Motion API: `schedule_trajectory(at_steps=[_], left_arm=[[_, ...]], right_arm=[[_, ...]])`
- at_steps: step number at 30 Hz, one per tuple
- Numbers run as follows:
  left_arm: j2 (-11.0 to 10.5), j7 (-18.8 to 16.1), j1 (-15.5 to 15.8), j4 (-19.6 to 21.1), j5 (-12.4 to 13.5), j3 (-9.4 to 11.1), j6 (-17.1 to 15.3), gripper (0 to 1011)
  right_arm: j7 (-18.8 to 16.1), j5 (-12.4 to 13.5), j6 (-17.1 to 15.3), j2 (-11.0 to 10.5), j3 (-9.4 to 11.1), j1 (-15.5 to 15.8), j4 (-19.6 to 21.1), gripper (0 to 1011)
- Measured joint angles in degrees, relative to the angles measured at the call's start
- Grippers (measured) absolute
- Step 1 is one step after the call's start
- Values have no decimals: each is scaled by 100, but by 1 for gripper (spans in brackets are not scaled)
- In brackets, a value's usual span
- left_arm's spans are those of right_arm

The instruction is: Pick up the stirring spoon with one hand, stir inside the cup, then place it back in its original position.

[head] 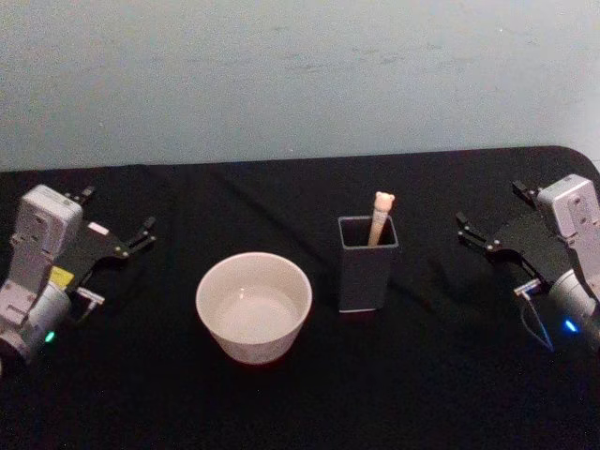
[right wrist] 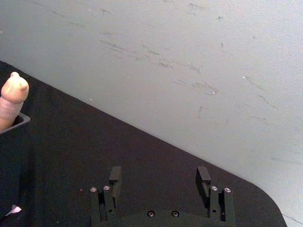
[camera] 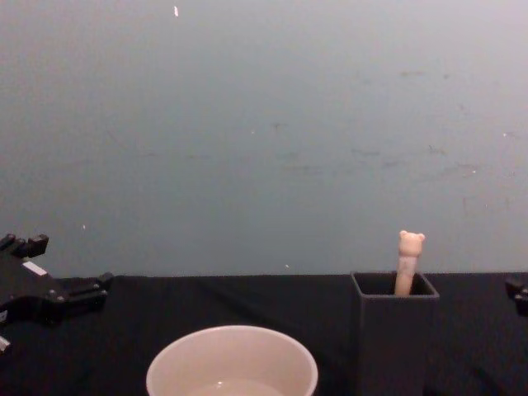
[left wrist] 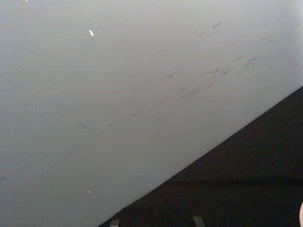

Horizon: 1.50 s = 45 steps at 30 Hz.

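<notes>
Head view, near to far: the cup (head: 253, 307) stands upright on the black table (head: 141, 403), a bit left of centre. Its inside is pale and looks empty, though a thin film of liquid at the bottom can't be ruled out from this angle. Just right of it and slightly farther back, not touching, is the dark grey holder (head: 362, 277), upright, w/ the spoon (head: 381, 214) standing in it. The cream handle and bear head stick out above the rim, leaning toward the far right corner; the bowl & neck are hidden inside.

The left gripper (head: 117, 211) is at the far left of the table, well apart from the cup, fingers spread w/ nothing btwn them. The right gripper (head: 490, 206) is at the far right, well clear of the holder, likewise spread & empty.

Right wrist view: its two fingers (right wrist: 115, 178) sit parted above bare black cloth, w/ the bear head poking out of the holder's rim off to one side, well apart from them. Chest view: the cup rim is in front, the holder is to its right, and the left gripper is low at the left edge.

Behind it all is a plain grey-blue wall (head: 281, 75) w/ faint scuffs.
</notes>
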<state>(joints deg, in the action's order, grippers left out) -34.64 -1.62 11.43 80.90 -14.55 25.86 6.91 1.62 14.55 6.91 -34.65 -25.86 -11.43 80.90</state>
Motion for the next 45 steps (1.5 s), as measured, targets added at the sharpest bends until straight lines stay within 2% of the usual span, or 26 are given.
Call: schedule_trajectory(at_steps=[45], left_arm=[[0,0,0,0,0,0,0,1001]], right_arm=[[0,0,0,0,0,0,0,1000]])
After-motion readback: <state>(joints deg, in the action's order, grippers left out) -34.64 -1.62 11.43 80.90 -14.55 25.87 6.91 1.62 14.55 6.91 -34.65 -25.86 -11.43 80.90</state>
